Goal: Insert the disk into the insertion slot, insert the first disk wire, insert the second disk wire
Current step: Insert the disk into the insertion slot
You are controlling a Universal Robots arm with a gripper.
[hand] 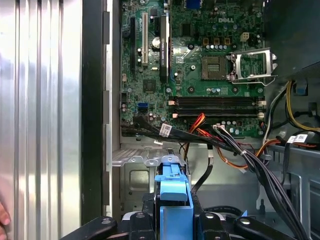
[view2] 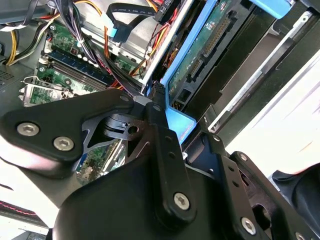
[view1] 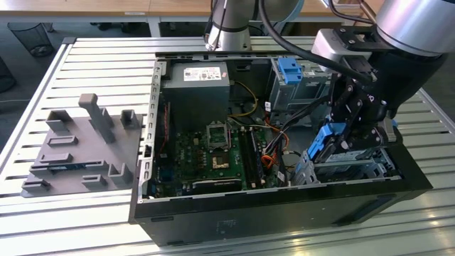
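I have the gripper (view1: 344, 144) clamped on the disk (view1: 325, 140), one black finger on each side of its bright blue caddy, which shows most plainly in the first wrist view. The hold is on the caddy's edges, I judge, because that spares the label face and the bare circuit board (view2: 210, 47) on the underside. The disk is carried on edge, tilted slightly, at the corner of the open computer case (view1: 284, 202) on the exterior view's right. It stands directly over the insertion slot (view1: 352, 166), the perforated silver drive cage. Its lower end is at the cage's mouth, though I cannot tell whether it has gone in at all. Holding it edge-on lines its narrow profile up with the cage's opening, and most of the caddy stands proud of the metal, so I judge the disk not yet seated. In the second wrist view the disk's connector edge (view2: 216, 35) is bare, with nothing plugged into it. The loose bundle of black, orange and red cables (hand: 235, 150) lies across the case floor between the motherboard (view1: 213, 154) and the cage, apart from the disk. So I judge both wire steps not yet done. The grey fixture block (view1: 78, 154) sits on the slatted table (view1: 92, 58), well apart from the work.
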